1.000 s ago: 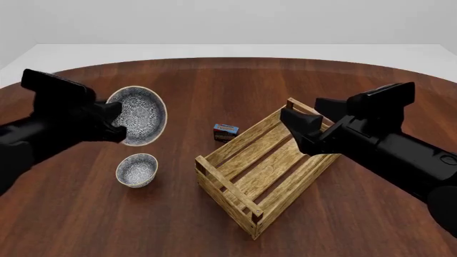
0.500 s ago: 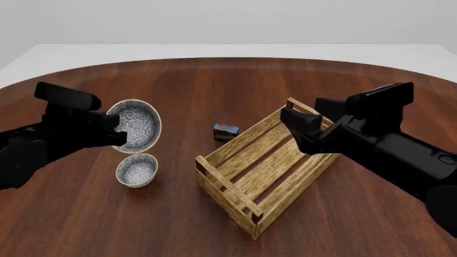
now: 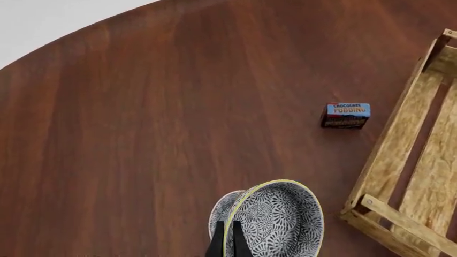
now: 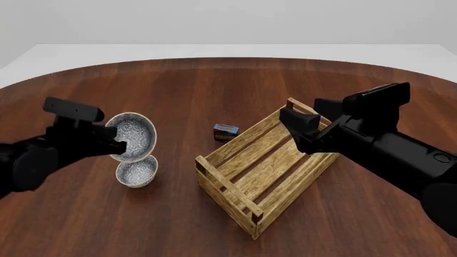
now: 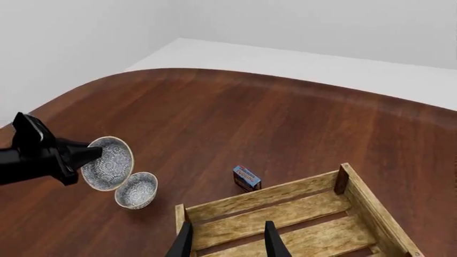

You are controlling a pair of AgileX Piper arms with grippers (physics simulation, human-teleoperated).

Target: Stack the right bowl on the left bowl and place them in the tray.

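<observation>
Two identical small patterned bowls sit at the left of the round dark-wood desk [image 4: 236, 80]. The right bowl [image 4: 132, 136] is held tilted in the air, pinched at its rim by the left hand [image 4: 116, 145], directly above the left bowl [image 4: 137, 171], which rests on the desk; whether the two touch is hard to tell. One tray [image 4: 264, 166], a slatted crate, lies to the right of the bowls. One small blue-and-red pudding box [image 4: 226, 131] stands just beyond the tray's near-left side. The right hand [image 5: 227, 241] hovers over the tray, fingers parted, holding nothing.
</observation>
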